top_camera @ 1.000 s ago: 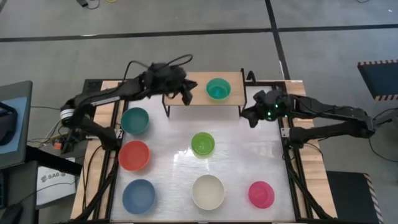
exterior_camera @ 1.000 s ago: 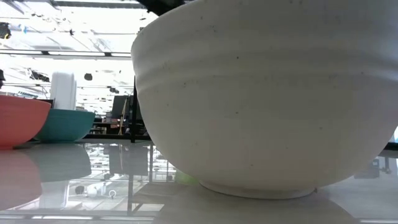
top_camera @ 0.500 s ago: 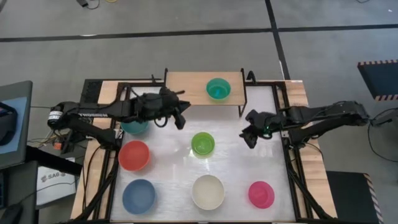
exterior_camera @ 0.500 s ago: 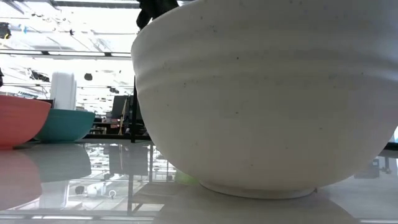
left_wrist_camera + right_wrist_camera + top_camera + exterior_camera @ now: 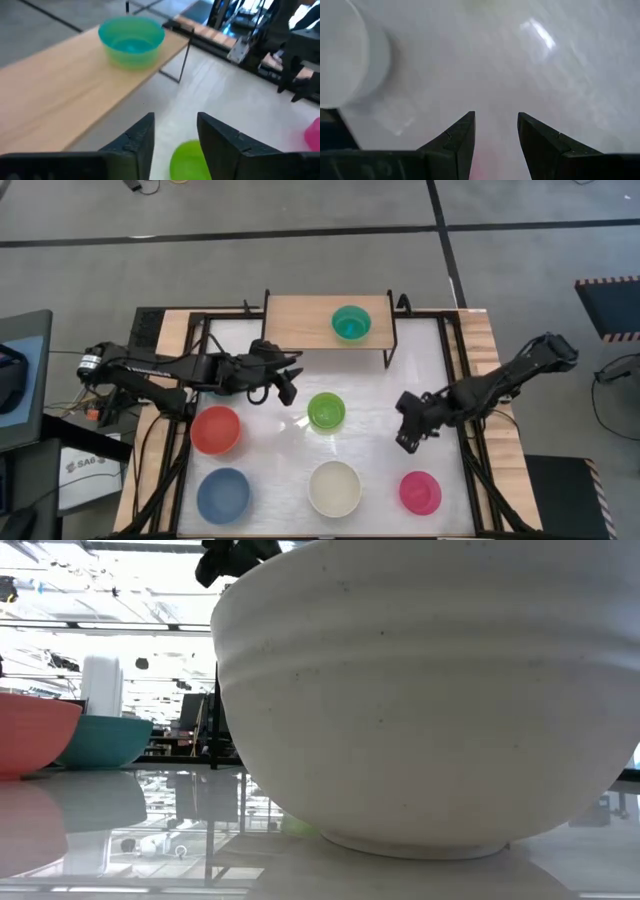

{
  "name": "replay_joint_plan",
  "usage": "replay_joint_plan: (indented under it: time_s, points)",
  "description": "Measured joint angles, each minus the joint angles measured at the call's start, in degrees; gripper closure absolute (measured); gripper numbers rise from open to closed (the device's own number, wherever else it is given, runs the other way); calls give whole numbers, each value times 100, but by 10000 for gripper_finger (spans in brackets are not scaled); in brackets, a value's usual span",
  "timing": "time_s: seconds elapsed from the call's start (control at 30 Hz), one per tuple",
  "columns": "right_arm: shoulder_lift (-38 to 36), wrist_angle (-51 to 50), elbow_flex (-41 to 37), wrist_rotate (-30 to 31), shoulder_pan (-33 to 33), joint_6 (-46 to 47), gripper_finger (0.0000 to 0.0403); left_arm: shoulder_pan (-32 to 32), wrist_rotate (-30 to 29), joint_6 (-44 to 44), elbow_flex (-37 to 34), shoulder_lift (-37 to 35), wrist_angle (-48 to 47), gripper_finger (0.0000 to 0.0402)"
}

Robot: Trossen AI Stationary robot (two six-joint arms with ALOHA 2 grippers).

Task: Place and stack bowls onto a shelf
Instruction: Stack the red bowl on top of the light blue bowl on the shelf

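Note:
The shelf (image 5: 300, 323) stands at the table's far edge with a cyan bowl (image 5: 351, 322) on its right part. On the table sit a green bowl (image 5: 326, 411), a red bowl (image 5: 216, 429), a blue bowl (image 5: 223, 494), a cream bowl (image 5: 334, 487) and a pink bowl (image 5: 420, 492). A teal bowl (image 5: 100, 740) shows in the low view; in the high view my left arm covers it. My left gripper (image 5: 288, 386) hangs open and empty, just left of the green bowl (image 5: 187, 160). My right gripper (image 5: 405, 438) is open and empty, tipped down over bare table beyond the pink bowl.
The shelf's left and middle (image 5: 65, 95) are bare wood. Black frame rails (image 5: 470, 450) run along the table's left and right sides. Bare white table lies between the green bowl and the right rail. The cream bowl (image 5: 420, 690) fills most of the low view.
My left gripper has drawn back from the shelf's left part toward the table's near edge and now hangs beside the green bowl. My right gripper has swung from the shelf's right end toward the near edge and the pink bowl, tipping downward. No bowl has moved.

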Motion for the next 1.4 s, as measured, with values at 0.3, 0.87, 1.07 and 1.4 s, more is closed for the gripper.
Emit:
replay_joint_plan:
  time_s: [0.3, 0.87, 1.07, 1.4]
  points:
    - [1005, 63, 2, -225, 616, 509, 230, -128, 922, -327, 7, 344, -479, 258]
    - [1062, 541, 9, -1039, 2199, 2550, 230, -420, 1400, 283, 20, 555, -552, 258]
    - [1101, 473, 9, -1037, 2263, 2740, 230, -647, 1350, 508, 20, 555, -543, 258]
    - [2156, 460, 4, -903, 2238, 2590, 230, -649, 1341, 502, 20, 555, -545, 258]
